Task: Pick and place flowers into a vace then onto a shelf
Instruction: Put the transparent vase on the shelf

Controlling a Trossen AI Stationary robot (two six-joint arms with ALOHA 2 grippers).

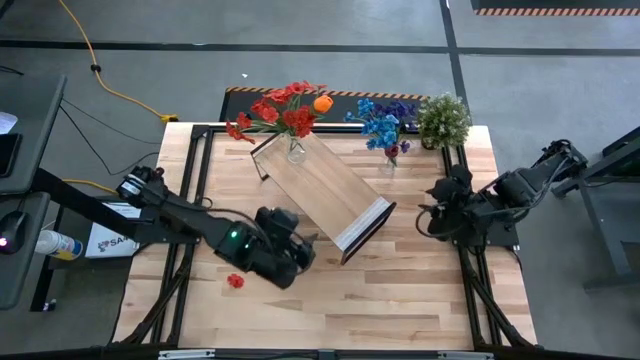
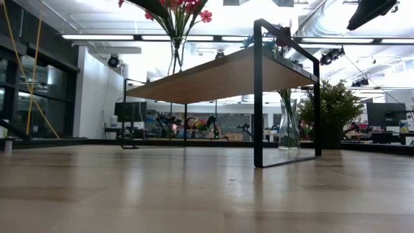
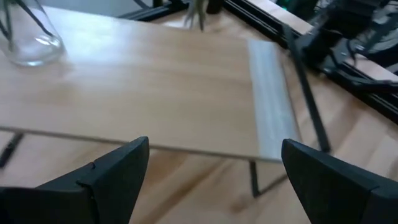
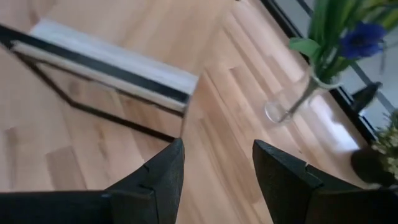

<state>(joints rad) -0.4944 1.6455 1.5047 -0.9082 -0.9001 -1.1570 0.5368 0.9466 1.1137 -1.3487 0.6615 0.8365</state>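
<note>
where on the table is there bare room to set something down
Bare wood runs along the near table edge, between the left gripper and right gripper; only a loose red bloom lies there. The far edge is crowded: shelf, flowers, blue flowers, potted plant.

In the low view the red flowers (image 2: 178, 11) are cut off at twelve o'clock. The shelf (image 2: 220, 74) hides little of the second vase (image 2: 288, 126), and its blooms are indistinct.
</note>
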